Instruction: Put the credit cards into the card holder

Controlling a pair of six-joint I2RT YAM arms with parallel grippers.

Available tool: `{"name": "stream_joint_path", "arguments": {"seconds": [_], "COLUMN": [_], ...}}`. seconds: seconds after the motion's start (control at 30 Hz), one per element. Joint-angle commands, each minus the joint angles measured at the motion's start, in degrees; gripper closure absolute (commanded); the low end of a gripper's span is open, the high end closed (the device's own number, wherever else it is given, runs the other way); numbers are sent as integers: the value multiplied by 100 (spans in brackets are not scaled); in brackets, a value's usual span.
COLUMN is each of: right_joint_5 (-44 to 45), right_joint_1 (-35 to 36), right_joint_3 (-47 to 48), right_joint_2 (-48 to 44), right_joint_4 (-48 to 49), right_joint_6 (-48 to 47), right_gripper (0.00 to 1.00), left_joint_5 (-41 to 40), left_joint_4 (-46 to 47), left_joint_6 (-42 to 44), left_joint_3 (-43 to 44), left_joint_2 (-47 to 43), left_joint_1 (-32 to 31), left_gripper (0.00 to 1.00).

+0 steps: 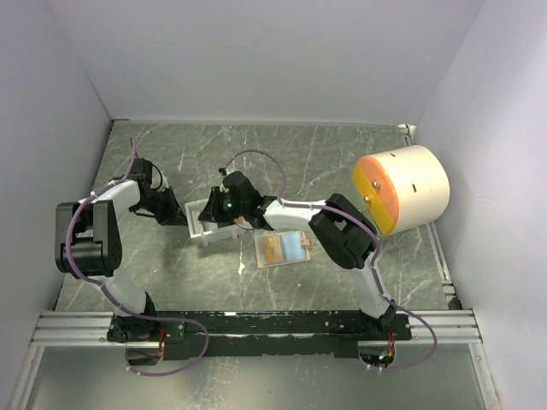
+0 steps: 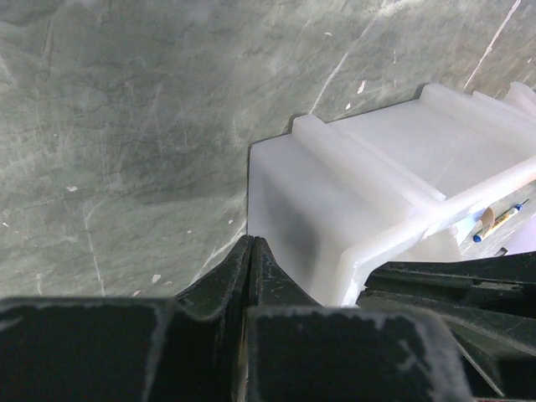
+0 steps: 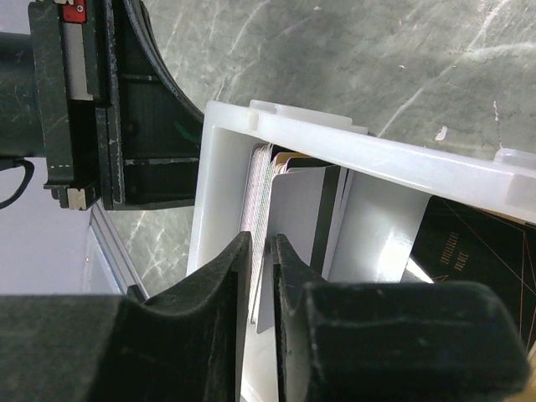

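The credit cards (image 3: 293, 218) stand on edge inside the white tray (image 3: 377, 151), packed against one end wall. A black card (image 3: 473, 251) leans further along in the same tray. The right gripper (image 3: 261, 244) reaches down into the tray at that end. Its jaws are drawn nearly together over the top edges of the stack, and they seem to pinch one card or a few. The card holder (image 1: 285, 249) lies open on the table to the tray's right, a little nearer the arm bases and apart from the tray. On the tray's left side the left gripper (image 2: 251, 241) is fully closed and empty, its tips against the tray's outer wall, apparently bracing it.

To do this pick well, I judge the right arm should lift straight up, so the pinched card slides free without dragging its neighbours. The left arm should brace the tray against tipping. It is worth checking that only one card is caught.

The black card carries faint gold print, too small to read. No other writing is legible.
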Motion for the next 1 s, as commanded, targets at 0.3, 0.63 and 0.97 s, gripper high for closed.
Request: {"name": "stream_joint_path", "arguments": {"seconds": [0.3, 0.63, 0.97], "right_joint_5": [157, 288, 777], "right_joint_1": [24, 34, 5], "right_joint_3": [28, -67, -315], "right_joint_2": [-293, -483, -880], "right_joint_4": [-46, -88, -383], "right_joint_6": [-129, -190, -372], "right_gripper": [100, 100, 100], "left_joint_5": [175, 45, -1045], "left_joint_4": [152, 78, -247], "left_joint_6": [58, 58, -275], "left_joint_3": [60, 104, 488], "left_joint_2": [13, -20, -718], "left_joint_1": [14, 21, 23], "left_gripper": [90, 89, 85]}}
